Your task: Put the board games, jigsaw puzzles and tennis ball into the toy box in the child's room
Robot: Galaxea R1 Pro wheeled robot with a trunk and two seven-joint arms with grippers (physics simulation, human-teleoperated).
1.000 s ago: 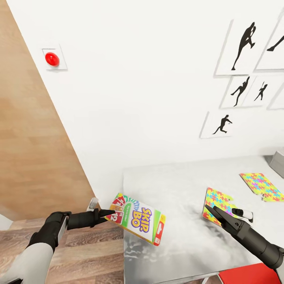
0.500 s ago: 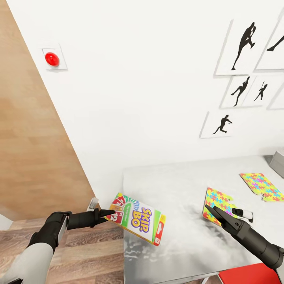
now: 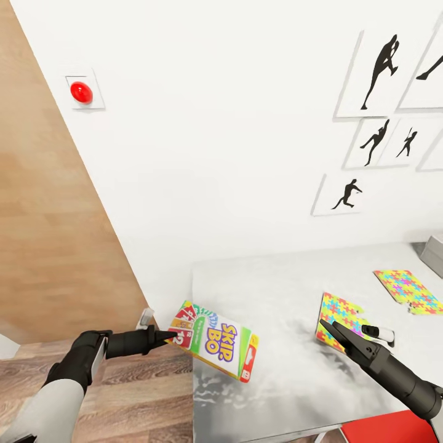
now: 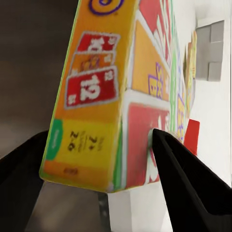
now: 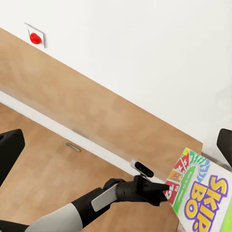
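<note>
Left gripper [image 3: 172,336] is clamped on the near corner of the Skip-Bo board game [image 3: 216,341], held tilted over the table's [image 3: 277,289] left edge; right gripper [image 3: 326,327] hovers with fingers apart above the nearer jigsaw puzzle [image 3: 337,311]. Step looks like carry-to-bin: next move needs the game taken rightward across the table toward the toy box [image 3: 434,252], barely visible at its far right.

L hand [image 3: 167,336] clamped, R hand [image 3: 326,328] free.

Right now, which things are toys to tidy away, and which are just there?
To tidy: Skip-Bo board game in the left gripper; two jigsaw puzzles on the table.
Just there: red button, silhouette prints.
</note>
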